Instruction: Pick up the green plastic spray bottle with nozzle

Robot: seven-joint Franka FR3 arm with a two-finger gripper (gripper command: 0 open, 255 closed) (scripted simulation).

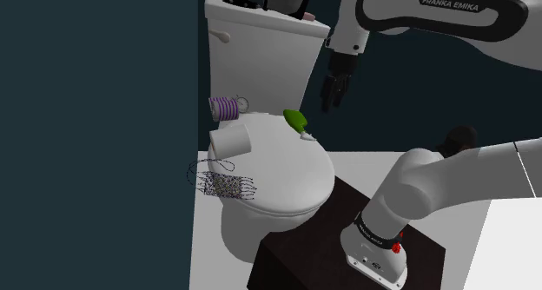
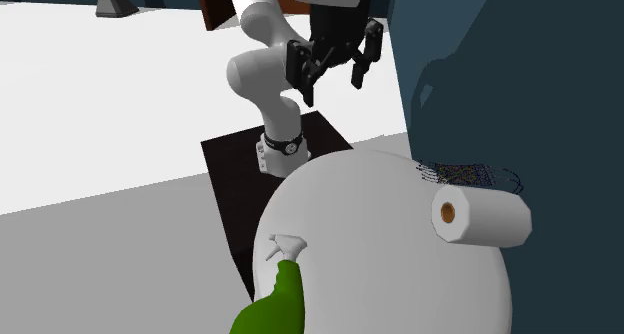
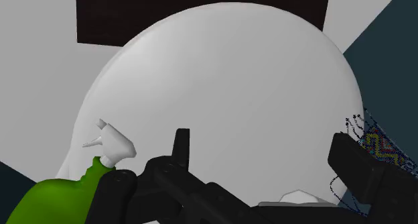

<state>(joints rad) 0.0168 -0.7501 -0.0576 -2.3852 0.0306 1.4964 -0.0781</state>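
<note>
On toilet lid, shoulder view: green spray bottle [image 1: 295, 119] lies near the rear of the lid [image 1: 278, 171], beside the tank; paper roll [image 1: 231, 139] lies well apart from it.
Gripper, shoulder view: gripper [image 1: 333, 100] hangs above the bottle, apart from it.
Second exterior view: fingers stand apart, nothing between them; bottle's white nozzle [image 2: 287, 248] points toward the stand [image 2: 235, 172].
Wrist view: bottle lies outside the finger gap, untouched.
</note>
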